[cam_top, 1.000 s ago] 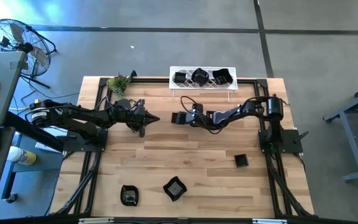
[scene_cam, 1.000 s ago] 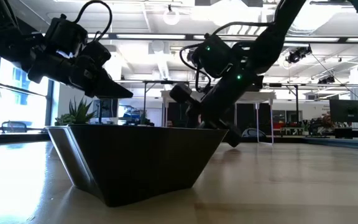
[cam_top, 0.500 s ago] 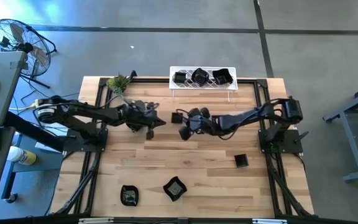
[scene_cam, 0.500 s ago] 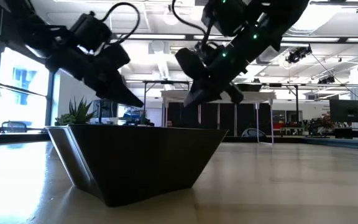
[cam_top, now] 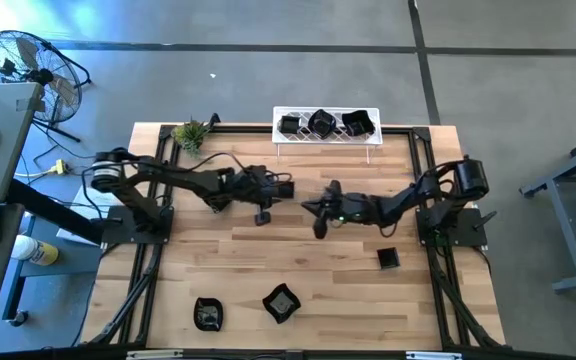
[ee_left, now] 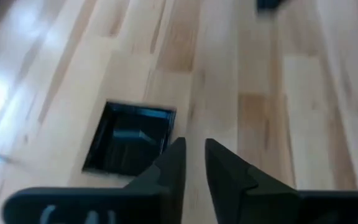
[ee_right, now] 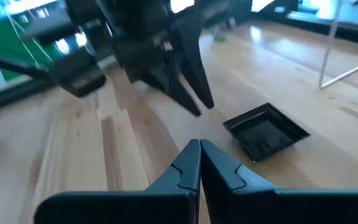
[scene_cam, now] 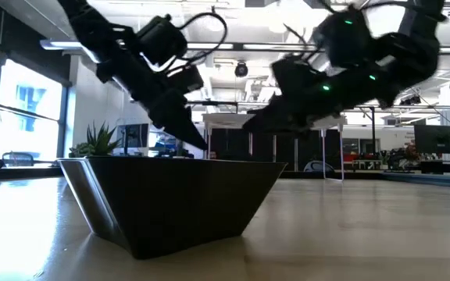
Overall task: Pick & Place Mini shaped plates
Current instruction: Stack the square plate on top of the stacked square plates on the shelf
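Observed at bench [cam_top: 298, 270] centre: a small square plate [cam_top: 287, 188] lies flat on the wood, between the two arms. The left end effector [cam_top: 265, 207] hovers just beside it, toward 7 o'clock of it; in its wrist view the fingers are nearly together with a narrow gap and hold nothing, and the square plate [ee_left: 131, 138] shows just ahead of the tips. The right end effector [cam_top: 317, 222] is near, toward 4 o'clock of the plate, its fingers pressed together and empty; its wrist view shows the same plate [ee_right: 266, 132] flat on the bench with the left arm's fingers poised beside it.

Other plates: three rest in the white rack [cam_top: 326, 137] at the 12 o'clock edge; a leaf-like plate [cam_top: 281, 302] and another dark plate [cam_top: 207, 314] lie toward 6 o'clock, and a small square one [cam_top: 388, 259] toward 4 o'clock.

Judgement: the step in hand appears to be the approach for picking the centre plate, no grasp made yet. The next move calls for the left fingers to spread, straddle one raised rim and clamp it. With the arms this near each other, the right should give way.
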Robot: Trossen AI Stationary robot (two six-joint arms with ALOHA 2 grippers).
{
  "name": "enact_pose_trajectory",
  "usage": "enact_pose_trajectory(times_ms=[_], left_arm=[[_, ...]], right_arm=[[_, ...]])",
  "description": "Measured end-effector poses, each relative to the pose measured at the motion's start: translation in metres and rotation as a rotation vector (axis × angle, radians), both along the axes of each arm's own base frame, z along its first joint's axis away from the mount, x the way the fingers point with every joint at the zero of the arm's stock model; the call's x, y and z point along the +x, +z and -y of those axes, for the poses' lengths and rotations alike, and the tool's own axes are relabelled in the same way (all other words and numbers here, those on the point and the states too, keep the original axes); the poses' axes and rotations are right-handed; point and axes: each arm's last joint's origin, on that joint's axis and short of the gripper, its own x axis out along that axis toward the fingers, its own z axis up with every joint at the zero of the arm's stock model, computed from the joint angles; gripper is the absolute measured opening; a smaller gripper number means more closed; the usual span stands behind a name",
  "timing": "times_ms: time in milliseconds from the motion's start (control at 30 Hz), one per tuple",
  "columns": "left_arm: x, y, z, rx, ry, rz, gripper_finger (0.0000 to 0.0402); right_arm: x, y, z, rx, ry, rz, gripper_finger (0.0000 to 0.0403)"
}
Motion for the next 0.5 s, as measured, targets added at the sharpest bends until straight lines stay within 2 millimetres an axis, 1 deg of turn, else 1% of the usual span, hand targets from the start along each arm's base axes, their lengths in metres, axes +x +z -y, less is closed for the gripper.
enact_pose_trajectory(times_ms=[100, 233, 300, 400, 500], left_arm=[[0.011, 0.000, -0.002, 0.020, -0.015, -0.023, 0.0080], [0.021, -0.004, -0.004, 0.054, -0.050, -0.088, 0.0089], [0.028, -0.006, -0.006, 0.084, -0.071, -0.091, 0.0090], [0.028, -0.012, -0.007, 0.108, -0.055, -0.136, 0.0090], [0.030, -0.009, -0.008, 0.145, -0.049, -0.127, 0.0090]], right_arm=[[-0.015, -0.004, 0.000, 0.007, -0.013, 0.067, 0.0003], [-0.027, -0.006, -0.001, 0.002, -0.045, 0.119, 0.0003], [-0.030, -0.005, -0.001, -0.001, -0.045, 0.143, 0.0003], [-0.031, -0.005, -0.003, -0.005, -0.040, 0.145, 0.0002], [-0.030, -0.005, -0.003, -0.006, -0.039, 0.146, 0.0002]])
